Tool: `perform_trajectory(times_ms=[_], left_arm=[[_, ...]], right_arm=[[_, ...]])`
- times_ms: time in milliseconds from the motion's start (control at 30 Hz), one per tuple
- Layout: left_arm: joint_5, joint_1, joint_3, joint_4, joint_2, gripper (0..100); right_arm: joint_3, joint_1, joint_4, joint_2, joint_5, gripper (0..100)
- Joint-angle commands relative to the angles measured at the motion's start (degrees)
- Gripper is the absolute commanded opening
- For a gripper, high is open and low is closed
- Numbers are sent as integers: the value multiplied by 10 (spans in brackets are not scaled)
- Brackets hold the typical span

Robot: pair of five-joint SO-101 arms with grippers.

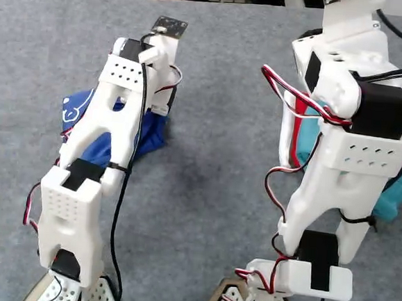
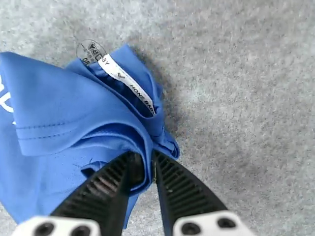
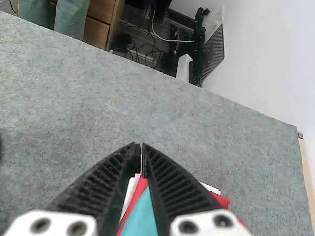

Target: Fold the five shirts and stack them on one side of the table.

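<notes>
it looked like a lab or workroom, with a grey-covered table (image 3: 69, 93), tangled cables (image 3: 158, 33) beside wooden drawers (image 3: 101, 20) and a white wall (image 3: 268, 59).

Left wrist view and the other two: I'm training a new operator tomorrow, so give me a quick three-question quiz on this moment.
1. Multiple choice: the left gripper is shut on
A. the blue shirt
B. a red sock
C. nothing
2. True or false: the teal shirt lies on top of the blue shirt.
3. Fill the blank: the right gripper has its jaws ___.

Key: 1 A; 2 false; 3 shut.
</notes>
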Motion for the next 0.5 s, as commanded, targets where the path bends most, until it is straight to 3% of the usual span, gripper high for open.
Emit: perform_trajectory(times_ms=[0,167,267,333,467], left_arm=[[7,5,-5,-9,-6,35],[9,8,-7,-9,-10,184],[57,8,-39,-4,-11,282],[81,-5,-97,14,-19,285],[63,-75,-248,76,-40,264]], right_arm=[[-21,4,-13,-19,0,18],[-21,4,-13,-19,0,18],[-20,4,-13,-18,0,18],[1,4,-13,-12,-2,18],[54,-32,-11,13,-4,16]])
